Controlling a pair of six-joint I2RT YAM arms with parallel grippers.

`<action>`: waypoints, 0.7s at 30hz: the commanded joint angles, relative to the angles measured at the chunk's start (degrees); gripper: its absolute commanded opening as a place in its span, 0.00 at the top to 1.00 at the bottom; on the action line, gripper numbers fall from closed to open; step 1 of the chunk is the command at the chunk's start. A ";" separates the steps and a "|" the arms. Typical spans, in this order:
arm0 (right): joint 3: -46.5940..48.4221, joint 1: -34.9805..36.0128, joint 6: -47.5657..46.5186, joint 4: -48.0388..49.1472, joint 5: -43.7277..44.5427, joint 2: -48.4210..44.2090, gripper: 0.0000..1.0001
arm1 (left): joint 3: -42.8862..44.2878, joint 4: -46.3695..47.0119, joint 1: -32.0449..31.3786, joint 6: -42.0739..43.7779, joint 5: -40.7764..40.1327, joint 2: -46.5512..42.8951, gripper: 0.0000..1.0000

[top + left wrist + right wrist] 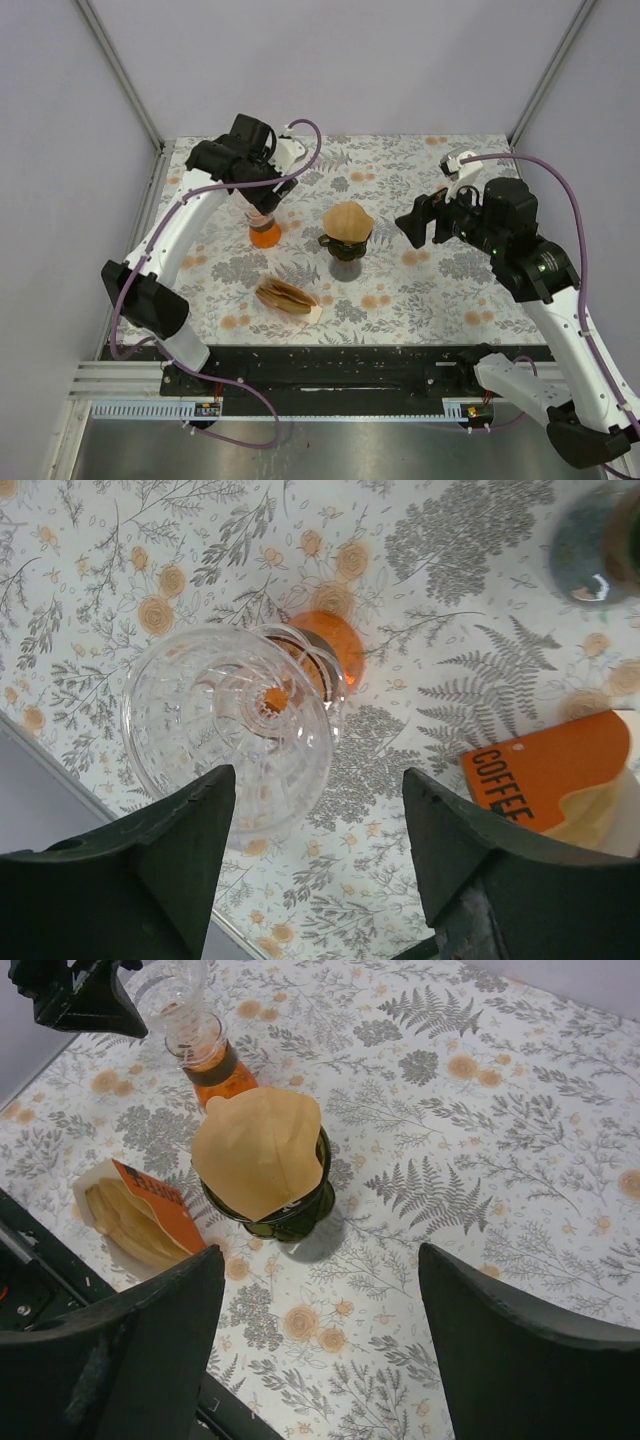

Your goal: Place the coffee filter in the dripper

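Note:
A tan paper coffee filter [347, 220] sits upright in the dark olive-green dripper [346, 246] at the table's middle; both show in the right wrist view, filter [258, 1150] in dripper [300, 1210]. My right gripper [424, 222] is open and empty, hovering to the right of the dripper, apart from it; its jaws [320, 1360] stand wide. My left gripper [262, 200] is open and empty above the clear glass flask with orange liquid [264, 231], whose mouth [235, 725] lies just ahead of the jaws [318, 810].
An orange "COFFEE" pack of filters [287, 295] lies at the front left of the dripper; it also shows in the left wrist view [550, 770] and the right wrist view [140, 1215]. The floral cloth [450, 290] covers the table, with grey walls around.

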 commanded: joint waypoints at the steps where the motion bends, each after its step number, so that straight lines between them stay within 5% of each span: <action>1: 4.26 -0.12 2.91 1.98 -7.66 0.84 0.17 | 3.37 -3.29 0.84 -1.66 8.46 -5.76 0.28; 5: 2.24 3.11 4.93 9.00 -14.79 1.88 0.21 | 2.32 -3.74 4.53 -4.64 15.32 -8.31 0.27; 10: 7.49 21.73 -1.90 5.78 3.46 10.75 0.25 | -1.37 -0.31 10.15 -8.16 17.96 -12.53 0.27; 16: 6.90 27.90 -3.59 12.96 -1.52 17.08 0.37 | -3.31 1.01 14.90 -9.57 19.20 -15.78 0.27; 21: 11.90 34.41 -8.33 8.23 0.93 27.88 0.42 | -4.80 2.07 16.67 -10.10 18.67 -16.67 0.27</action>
